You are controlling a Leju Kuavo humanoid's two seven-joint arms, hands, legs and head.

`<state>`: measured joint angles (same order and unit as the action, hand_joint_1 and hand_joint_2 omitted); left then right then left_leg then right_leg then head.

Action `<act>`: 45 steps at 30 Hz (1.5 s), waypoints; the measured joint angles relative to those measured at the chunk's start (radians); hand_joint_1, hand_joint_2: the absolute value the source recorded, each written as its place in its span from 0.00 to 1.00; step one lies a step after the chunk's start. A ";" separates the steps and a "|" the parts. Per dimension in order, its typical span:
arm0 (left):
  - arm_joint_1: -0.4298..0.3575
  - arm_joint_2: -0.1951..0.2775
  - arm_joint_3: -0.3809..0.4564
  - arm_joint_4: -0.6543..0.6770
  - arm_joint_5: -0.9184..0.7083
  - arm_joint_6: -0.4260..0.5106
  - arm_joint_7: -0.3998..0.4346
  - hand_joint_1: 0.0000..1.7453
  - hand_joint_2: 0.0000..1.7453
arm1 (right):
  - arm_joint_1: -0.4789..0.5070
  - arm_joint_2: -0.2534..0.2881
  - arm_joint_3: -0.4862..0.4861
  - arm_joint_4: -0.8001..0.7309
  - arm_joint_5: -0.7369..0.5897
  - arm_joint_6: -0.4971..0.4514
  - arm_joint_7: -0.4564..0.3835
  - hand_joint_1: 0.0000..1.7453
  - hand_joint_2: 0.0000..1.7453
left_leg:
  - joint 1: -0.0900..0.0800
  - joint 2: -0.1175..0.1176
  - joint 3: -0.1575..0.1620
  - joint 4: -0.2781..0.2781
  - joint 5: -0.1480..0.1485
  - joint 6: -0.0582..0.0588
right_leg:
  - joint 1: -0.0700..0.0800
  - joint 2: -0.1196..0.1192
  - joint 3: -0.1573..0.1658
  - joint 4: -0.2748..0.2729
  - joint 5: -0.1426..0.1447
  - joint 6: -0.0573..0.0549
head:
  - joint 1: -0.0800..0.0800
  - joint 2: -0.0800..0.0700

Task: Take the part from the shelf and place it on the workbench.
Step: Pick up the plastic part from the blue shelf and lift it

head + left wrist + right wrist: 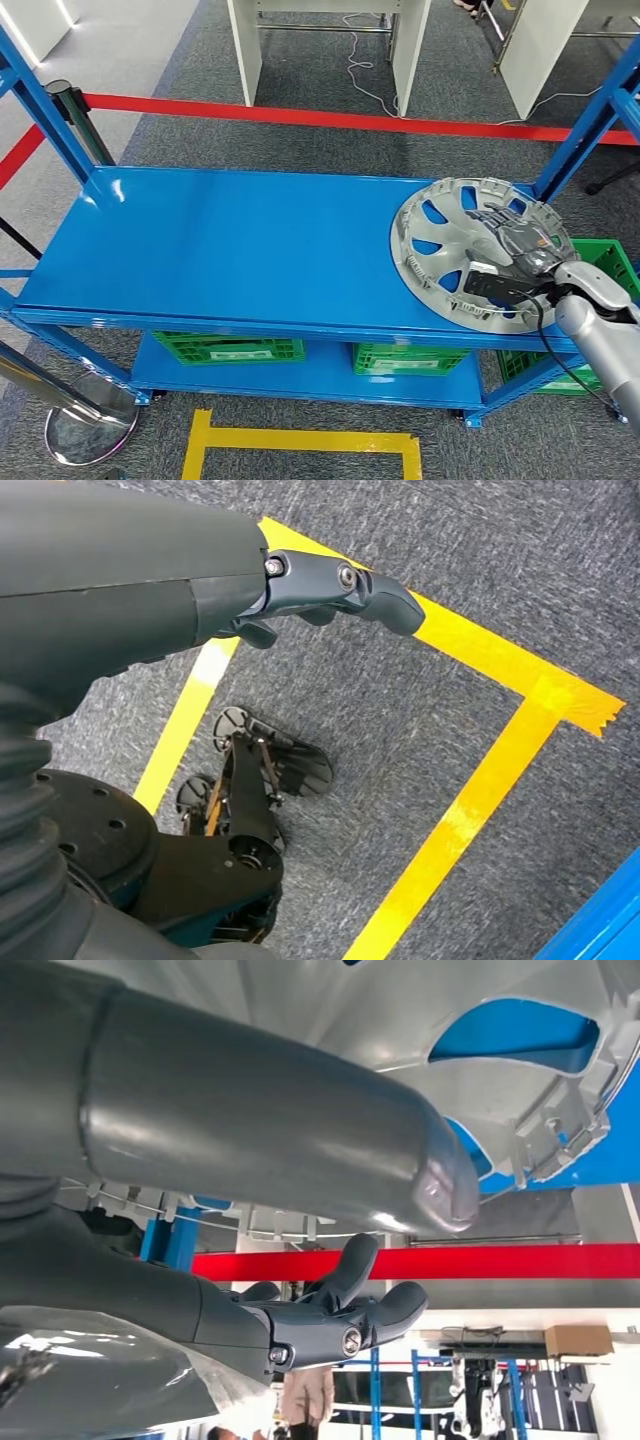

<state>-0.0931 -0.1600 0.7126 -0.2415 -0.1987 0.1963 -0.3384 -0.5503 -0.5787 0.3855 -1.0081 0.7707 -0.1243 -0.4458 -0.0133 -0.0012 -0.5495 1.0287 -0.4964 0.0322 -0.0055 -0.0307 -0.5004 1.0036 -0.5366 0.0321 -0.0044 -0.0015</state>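
Your right hand (528, 262) hovers above the silver wheel cover (468, 245) at the blue shelf's (226, 250) right end, gripping nothing I can confirm; it looks light, stiff, slippery plastic, so hook its rim or a spoke opening.

The part (474, 250) lies flat at the right end of the shelf (226, 245), with the right hand (528, 262) over its near right side, seemingly not gripping it. Crates (226, 349) sit on the tier beneath. The left hand (332, 585) hangs over the floor.

Glossy blue painted metal shelf (226, 250), silvery plastic hubcap (453, 250), rough grey carpet (317, 90)
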 joint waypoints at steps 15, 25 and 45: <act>-0.001 0.001 -0.002 0.000 -0.020 -0.001 0.011 0.00 1.00 | 0.041 0.086 0.019 -0.024 -0.081 -0.077 0.046 0.00 0.00 | 0.000 0.000 0.000 0.000 0.000 0.000 | 0.001 0.000 0.000 0.000 0.000 0.000 | 0.000 0.000; 0.000 -0.005 -0.002 0.000 -0.020 0.010 0.027 0.00 1.00 | 0.070 0.195 0.047 -0.031 0.210 -0.292 0.346 0.00 0.00 | 0.001 0.000 -0.001 0.000 0.000 0.000 | 0.001 0.000 -0.001 0.000 0.000 0.000 | 0.000 0.000; 0.022 -0.007 0.001 0.000 -0.016 0.004 0.029 0.00 1.00 | 0.244 0.312 0.018 -0.167 0.443 -0.277 0.571 0.00 0.00 | 0.001 0.000 -0.002 0.000 0.000 0.000 | 0.001 0.000 -0.002 0.000 -0.001 -0.001 | 0.000 0.000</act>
<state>-0.0715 -0.1670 0.7137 -0.2415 -0.2144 0.2003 -0.3094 -0.3061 -0.2667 0.4037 -1.1755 1.2139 -0.4009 0.1255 -0.0128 -0.0013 -0.5513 1.0282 -0.4964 0.0321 -0.0048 -0.0307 -0.5022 1.0039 -0.5372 0.0315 -0.0043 -0.0015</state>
